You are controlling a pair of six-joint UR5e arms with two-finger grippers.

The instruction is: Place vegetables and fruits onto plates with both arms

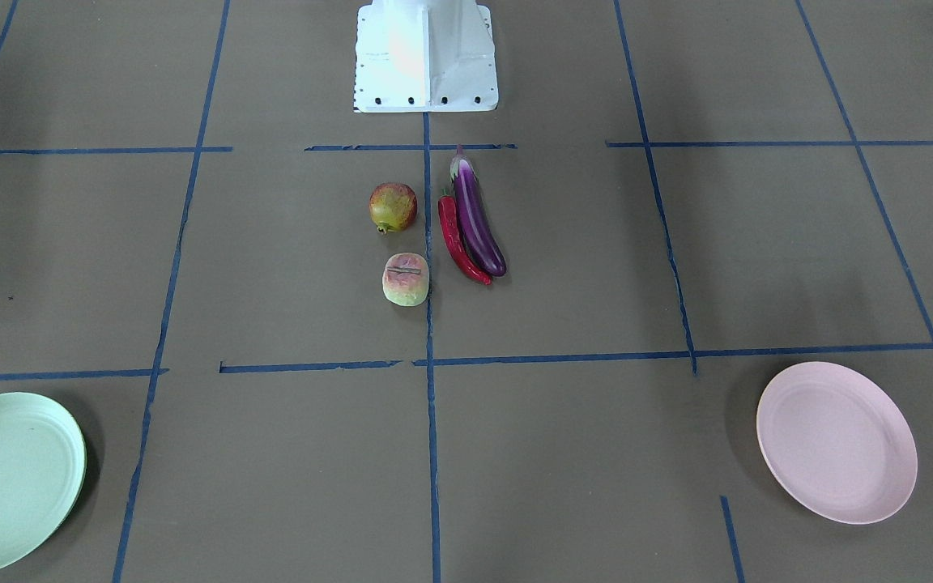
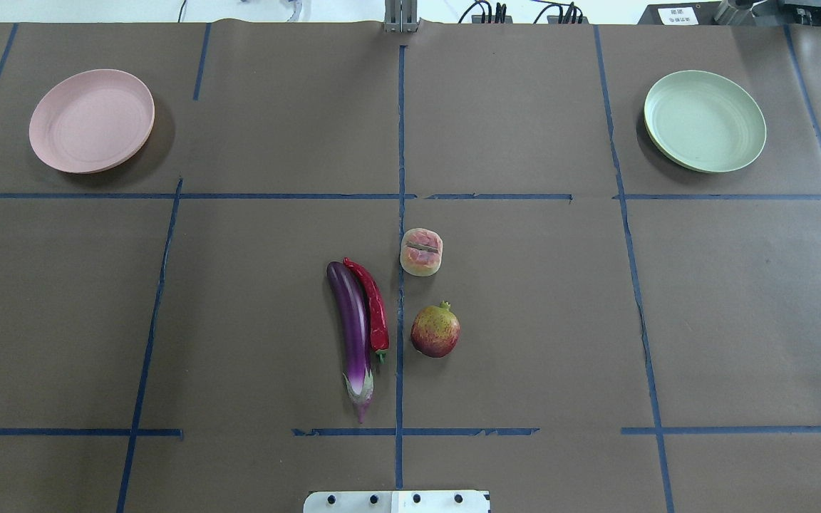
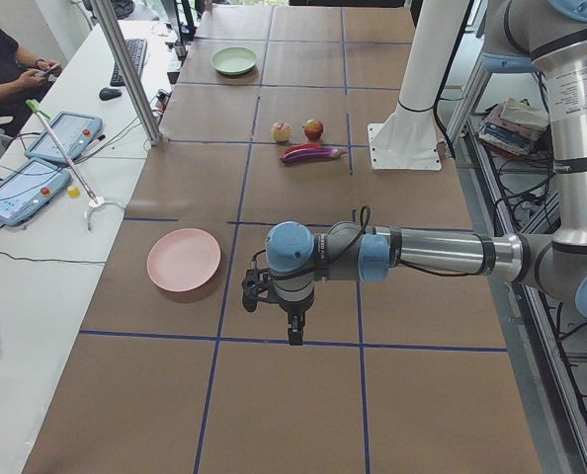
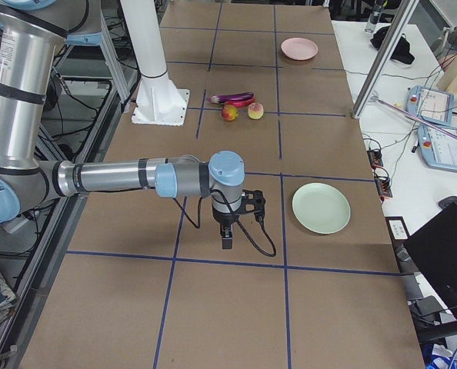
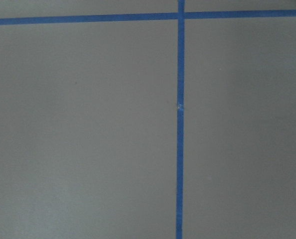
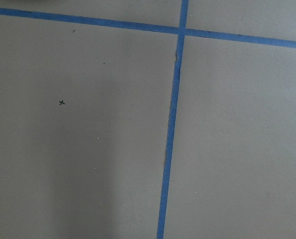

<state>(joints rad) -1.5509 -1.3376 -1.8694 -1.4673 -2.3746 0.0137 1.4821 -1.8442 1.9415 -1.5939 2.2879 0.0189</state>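
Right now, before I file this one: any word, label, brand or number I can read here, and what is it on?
None can be read.
White label on the dark box beyond the table's far edge: print too small.
Lettering on the left arm: blurred.
Pen cross on the table cover: a mark, no letter.

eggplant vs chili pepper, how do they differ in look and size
The eggplant is purple; the chili pepper is red. The eggplant is longer and thicker than the chili pepper. The eggplant's stem end fades to white, the chili pepper's is a small green stub. Both are glossy, curved and lie side by side.
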